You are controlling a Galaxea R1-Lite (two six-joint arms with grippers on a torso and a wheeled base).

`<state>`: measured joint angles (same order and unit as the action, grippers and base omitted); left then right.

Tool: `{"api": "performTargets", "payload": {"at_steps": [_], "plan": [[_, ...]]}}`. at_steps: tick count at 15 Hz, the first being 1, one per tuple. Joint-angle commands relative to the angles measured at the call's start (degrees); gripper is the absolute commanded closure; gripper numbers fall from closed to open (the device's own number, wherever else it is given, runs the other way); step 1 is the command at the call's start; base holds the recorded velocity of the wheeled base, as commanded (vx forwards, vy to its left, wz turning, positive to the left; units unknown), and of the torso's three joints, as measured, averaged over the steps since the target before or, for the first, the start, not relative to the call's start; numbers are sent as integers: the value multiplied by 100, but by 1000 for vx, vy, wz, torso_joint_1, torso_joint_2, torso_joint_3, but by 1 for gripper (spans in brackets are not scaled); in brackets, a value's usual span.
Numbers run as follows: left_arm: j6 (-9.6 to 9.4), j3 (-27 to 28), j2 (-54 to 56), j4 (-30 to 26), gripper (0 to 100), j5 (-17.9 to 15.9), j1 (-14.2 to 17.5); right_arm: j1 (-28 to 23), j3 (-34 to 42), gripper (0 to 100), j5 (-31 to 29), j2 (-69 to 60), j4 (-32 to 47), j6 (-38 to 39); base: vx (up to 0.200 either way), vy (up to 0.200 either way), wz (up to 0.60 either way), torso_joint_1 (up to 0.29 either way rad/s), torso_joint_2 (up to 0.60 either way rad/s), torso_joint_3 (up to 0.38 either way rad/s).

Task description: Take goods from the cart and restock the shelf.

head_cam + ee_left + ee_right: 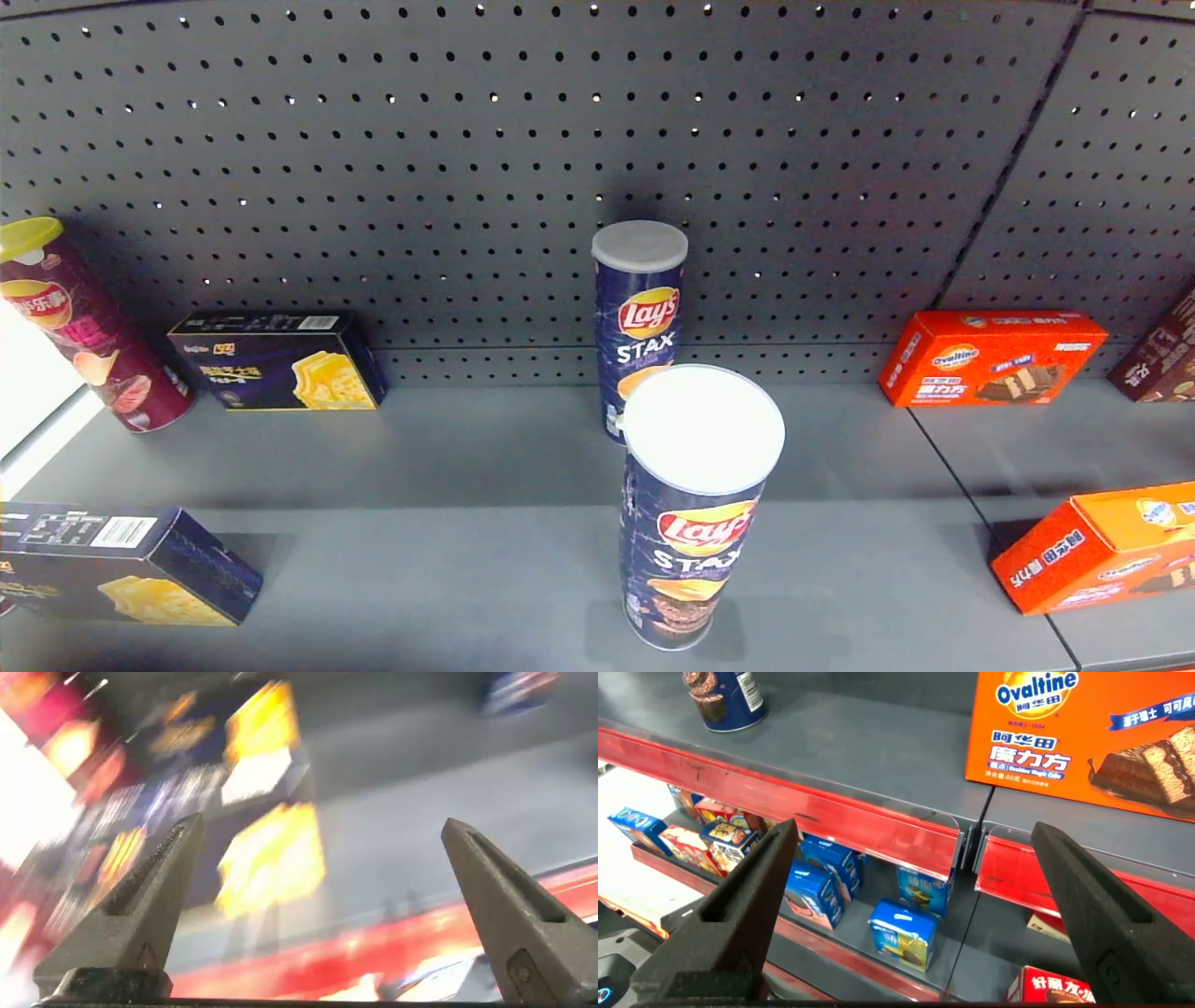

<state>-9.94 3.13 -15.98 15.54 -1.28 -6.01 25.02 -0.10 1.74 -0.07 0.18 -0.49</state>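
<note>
The left end effector [322, 826] stands with its fingers spread wide and nothing between them; past it, in a blurred view, lie a dark box with a yellow picture [271, 859] and the grey shelf [448, 831]. The right end effector [915, 831] is equally wide and empty, held in front of the shelf's red price rail [831, 812]. Beyond that rail the foot of the front chip can [724, 700] stands on the shelf, well apart from an orange box [1092, 737] standing at the shelf's edge. Under the rail a lower shelf [971, 943] holds small blue cartons [901, 933] in a row. In the head view, the front chip can stands upright near the shelf's front edge, with the rear chip can [639, 327] upright straight behind it by the pegboard back wall [467, 140]; the two do not touch. To the left are a maroon can [84, 327] and a dark cracker box [280, 359], to the right a second orange box [994, 355] and a brown box [1162, 359].
</note>
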Motion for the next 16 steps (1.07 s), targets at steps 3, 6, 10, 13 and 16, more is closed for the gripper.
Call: {"api": "performTargets", "payload": {"at_steps": [3, 6, 10, 13, 16], "plan": [[-17, -313, 1598, -1343, 0, -268, 592, 3, 1, 0, 1, 7, -1, -4, 0, 0, 0, 0, 0, 0], [-8, -313, 1554, -1212, 0, -698, 601, 3, 1, 0, 1, 7, -1, -4, 0, 0, 0, 0, 0, 0], [159, -313, 1545, -1212, 0, -698, 601, 3, 1, 0, 1, 7, -1, -4, 0, 0, 0, 0, 0, 0], [317, -313, 1554, -1308, 0, 242, 619, 3, 1, 0, 1, 7, -1, -4, 0, 0, 0, 0, 0, 0], [396, -313, 1554, -1581, 0, 198, 610, 3, 1, 0, 1, 7, -1, -4, 0, 0, 0, 0, 0, 0]]}}
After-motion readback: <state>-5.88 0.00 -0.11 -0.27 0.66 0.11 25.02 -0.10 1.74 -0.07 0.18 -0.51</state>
